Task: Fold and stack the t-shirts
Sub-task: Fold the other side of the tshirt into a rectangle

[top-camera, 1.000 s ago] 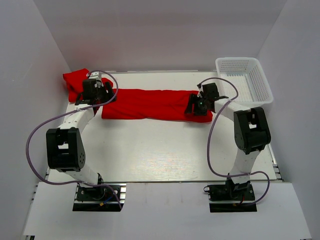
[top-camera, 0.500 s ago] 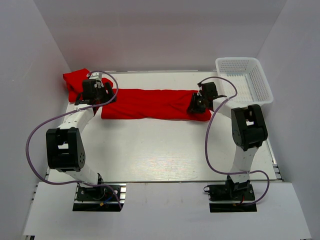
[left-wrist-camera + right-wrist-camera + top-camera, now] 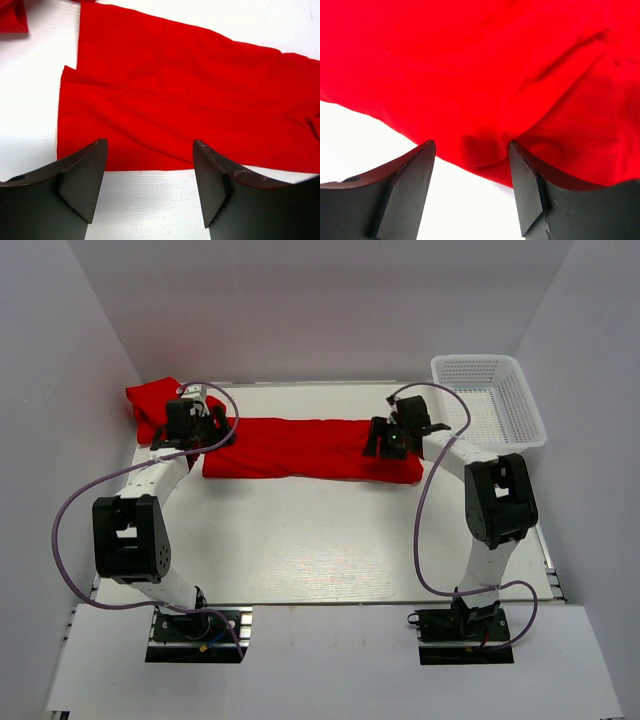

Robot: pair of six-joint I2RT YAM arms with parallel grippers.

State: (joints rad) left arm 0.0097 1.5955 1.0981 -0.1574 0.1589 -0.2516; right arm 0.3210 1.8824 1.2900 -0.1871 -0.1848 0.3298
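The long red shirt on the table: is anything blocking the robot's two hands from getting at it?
Nothing visible is. The left hand and the right hand, both open, hang right over the long t-shirt, one at each end. The other t-shirt is bunched in the far left corner.

Enclosure: plain white wall panels (image 3: 320,310) stand behind the table (image 3: 330,540) and along both its sides. The table surface is white and matte, finely ribbed in the wrist views. A white mesh basket (image 3: 490,368) sits right of and beyond the right end effector (image 3: 382,445). Light is even and diffuse, with faint shadows.
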